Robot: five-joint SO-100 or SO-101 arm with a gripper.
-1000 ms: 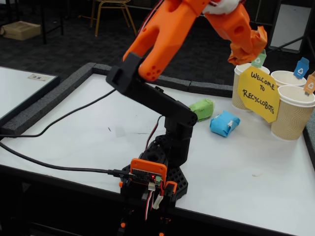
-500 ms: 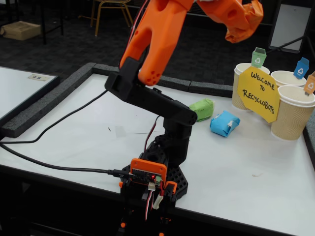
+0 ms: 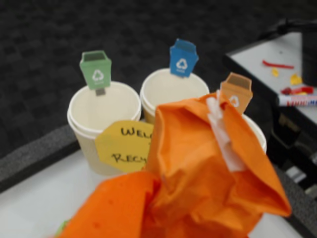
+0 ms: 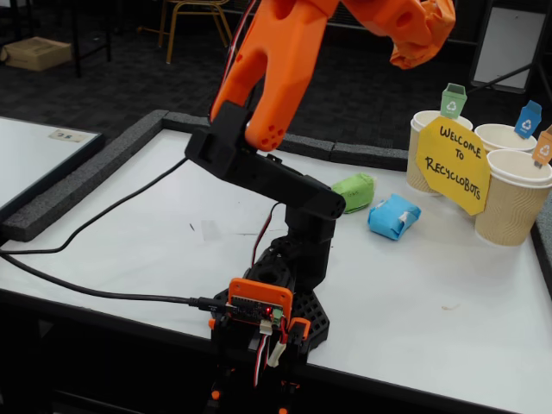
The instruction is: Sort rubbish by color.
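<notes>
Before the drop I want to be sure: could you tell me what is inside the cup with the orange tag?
That cannot be told. In the wrist view the orange lump held in the end effector covers nearly all of the orange-tagged cup; the fixed view shows only its outside.

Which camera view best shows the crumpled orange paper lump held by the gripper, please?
The wrist view: the crumpled orange paper lump fills the foreground, creases plain, before the three ribbed tan paper cups. The fixed view shows only a small part of it at the top edge, held high in the gripper.
</notes>
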